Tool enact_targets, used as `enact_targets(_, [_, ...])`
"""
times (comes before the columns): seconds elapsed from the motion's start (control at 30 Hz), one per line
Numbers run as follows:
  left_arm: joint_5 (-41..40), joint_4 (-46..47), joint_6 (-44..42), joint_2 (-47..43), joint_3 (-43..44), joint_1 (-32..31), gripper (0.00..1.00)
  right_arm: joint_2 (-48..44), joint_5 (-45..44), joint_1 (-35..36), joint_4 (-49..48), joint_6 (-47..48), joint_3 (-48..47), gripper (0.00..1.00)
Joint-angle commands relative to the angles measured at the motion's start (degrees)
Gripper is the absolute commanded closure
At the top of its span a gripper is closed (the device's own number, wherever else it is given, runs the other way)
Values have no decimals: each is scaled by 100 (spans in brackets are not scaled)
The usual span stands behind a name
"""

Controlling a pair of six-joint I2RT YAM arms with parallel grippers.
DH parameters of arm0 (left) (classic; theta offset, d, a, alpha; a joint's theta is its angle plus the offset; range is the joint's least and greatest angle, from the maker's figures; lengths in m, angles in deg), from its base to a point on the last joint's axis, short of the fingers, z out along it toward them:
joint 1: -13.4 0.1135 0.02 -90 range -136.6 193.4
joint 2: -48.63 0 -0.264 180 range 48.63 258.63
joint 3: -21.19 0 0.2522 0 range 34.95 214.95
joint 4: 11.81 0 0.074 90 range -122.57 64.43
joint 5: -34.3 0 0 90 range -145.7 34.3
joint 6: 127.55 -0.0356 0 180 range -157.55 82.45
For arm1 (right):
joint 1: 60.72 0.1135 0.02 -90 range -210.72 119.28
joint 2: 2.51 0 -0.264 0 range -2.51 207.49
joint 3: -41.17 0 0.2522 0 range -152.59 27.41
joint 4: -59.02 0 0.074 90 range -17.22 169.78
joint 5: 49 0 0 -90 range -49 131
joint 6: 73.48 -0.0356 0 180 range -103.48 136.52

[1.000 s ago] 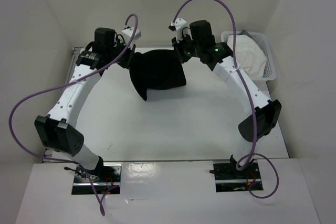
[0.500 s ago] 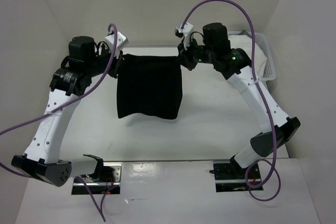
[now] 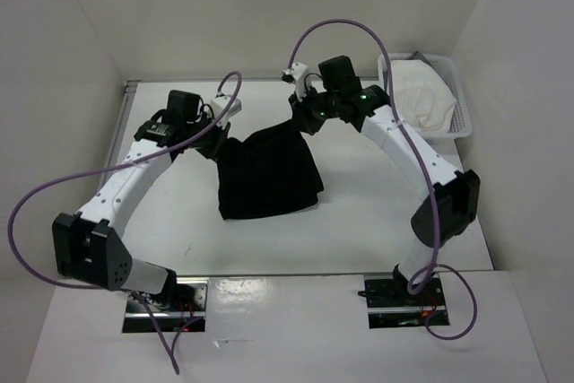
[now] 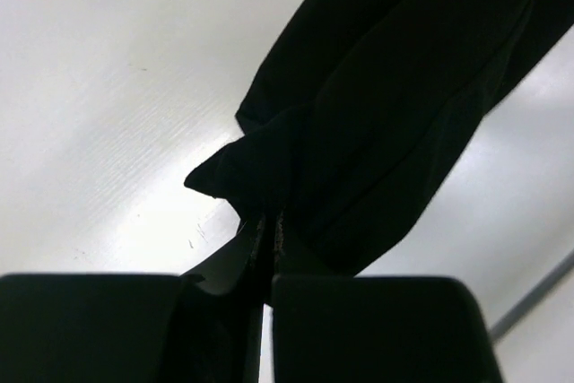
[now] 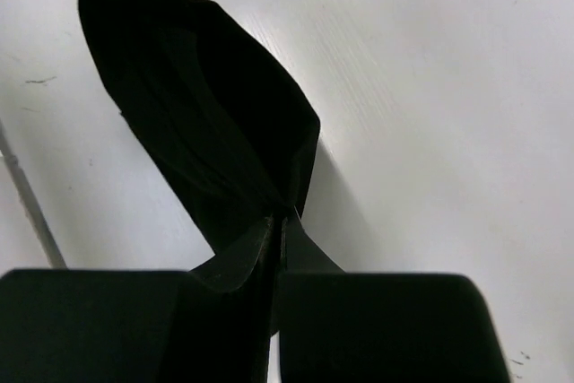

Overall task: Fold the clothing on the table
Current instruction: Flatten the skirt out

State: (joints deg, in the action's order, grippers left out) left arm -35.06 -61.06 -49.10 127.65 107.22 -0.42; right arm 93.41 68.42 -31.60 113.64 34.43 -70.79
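Black clothing [image 3: 269, 175]: mid-table and rumpled; upper edge lifted between the two grippers, lower part resting on the table [image 3: 377, 213] (how much of it touches is hard to tell from above).
Left gripper [image 4: 267, 221]: pressed together on one upper corner of the clothing, fabric pinched between the jaws in the wrist view.
Right gripper [image 5: 280, 221]: likewise pinching the other upper corner; folds fan away from the jaws.
Held edge: slack and sagging; the grippers stand near each other, the right one farther back.
Off-task: basket [image 3: 459, 105] at the far right corner with white cloth [image 3: 421, 96] in it, well apart from the clothing.
Step in hand: judged to be spreading or laying out ahead of a true fold, since no clean crease shows.
Next move calls for: grippers drawn apart to take up the slack, then moved level and together so the held edge goes down flat or over onto the near hem; both pinches kept until the fabric lies.
Risk: a slipped corner or uneven pull, giving a skewed fold.
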Motion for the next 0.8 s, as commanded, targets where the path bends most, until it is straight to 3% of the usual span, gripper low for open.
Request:
enact_targets(0.0, [-262,533,127,385,155,11,100,488,-342,14,-500,-200,-173,100])
enact_targets(0.23, [-710,833,241,1553,1323,64,100,1482,-1151,14,-896,-200,-938,100])
enact_targets(0.4, [-711,824,434,1835,2159,257,100,1772,-1371,14,-844,-200,-1762,100])
enact_targets(0.57, [-702,535,382,1617,2459,257,100,1667,-1030,14,-413,-148,-2318,100])
enact_targets(0.77, [-579,367,180,739,2011,257,100,930,-414,14,-70,142,-1986,100])
